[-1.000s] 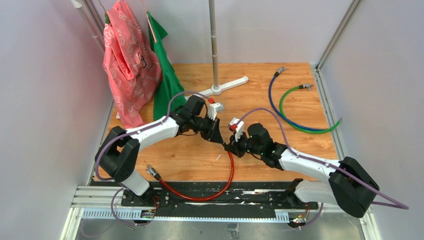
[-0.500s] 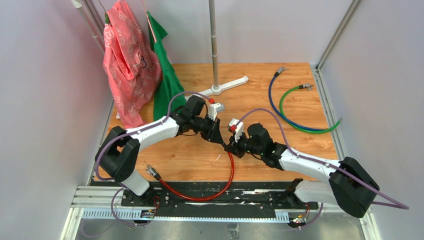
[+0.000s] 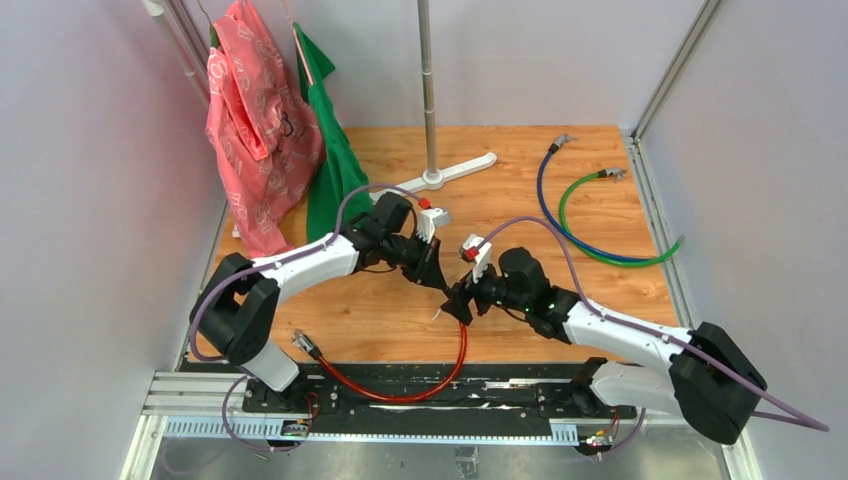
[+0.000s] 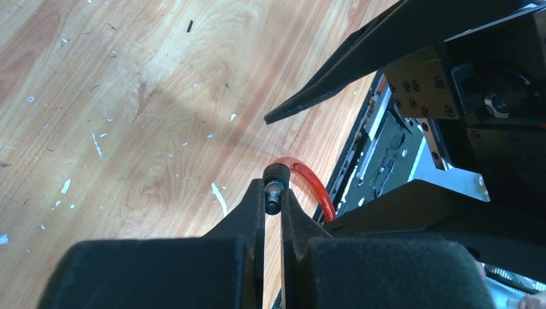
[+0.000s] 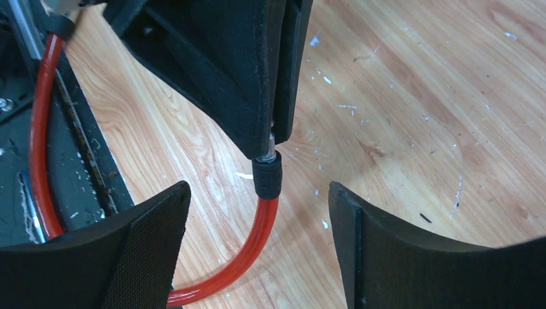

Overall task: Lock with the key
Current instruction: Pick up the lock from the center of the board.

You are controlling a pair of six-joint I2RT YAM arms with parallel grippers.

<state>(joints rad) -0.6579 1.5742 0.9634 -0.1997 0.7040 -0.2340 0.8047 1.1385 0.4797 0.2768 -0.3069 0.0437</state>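
Right tool now nearer, agape; left tool tight on cable plug.

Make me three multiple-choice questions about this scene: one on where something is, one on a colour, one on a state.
1. Where do the blue cable and green cable lie?
A. near left
B. far right
C. between the arms

2. What colour is the cable in the left pincer?
A. blue
B. green
C. red

3. How is the right pincer?
A. open
B. shut on a cable
C. out of view

Answers:
1 B, both curl at the far right in the top view.
2 C, it clamps the end of the red cable.
3 A, its jaws stand wide apart, one either side of the red cable.
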